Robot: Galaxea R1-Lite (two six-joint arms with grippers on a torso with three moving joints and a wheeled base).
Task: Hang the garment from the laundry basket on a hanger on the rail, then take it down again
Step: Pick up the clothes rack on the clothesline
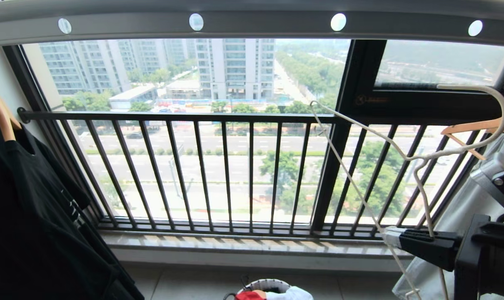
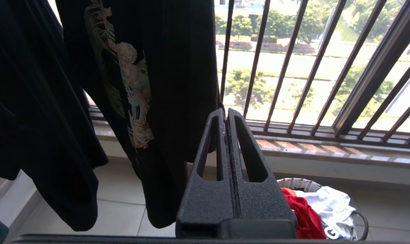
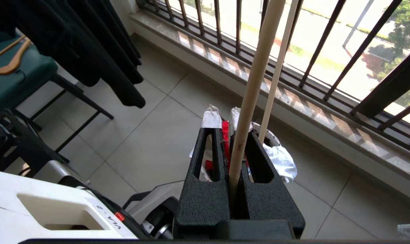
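Note:
The grey rail [image 1: 252, 21] with round holes runs overhead. Low on the right of the head view, my right gripper [image 1: 388, 236] is shut on the thin cream hanger [image 1: 407, 158], well below the rail. The hanger's hook curves up at the far right. In the right wrist view the hanger [image 3: 252, 84] stands between the fingers of the right gripper [image 3: 224, 118]. The red garment [image 1: 248, 296] lies crumpled in the laundry basket [image 1: 268, 285] on the floor, touched by neither gripper. My left gripper [image 2: 225, 113] is shut and empty, with the garment [image 2: 305, 217] and the basket [image 2: 298, 184] beyond it.
A black printed T-shirt [image 1: 27, 208] hangs on a wooden hanger [image 1: 2, 116] at the left. A pale grey garment [image 1: 443, 233] on another wooden hanger [image 1: 477, 127] hangs at the right. A dark barred railing [image 1: 193, 166] fronts the window. A teal chair [image 3: 12, 78] stands behind the shirts.

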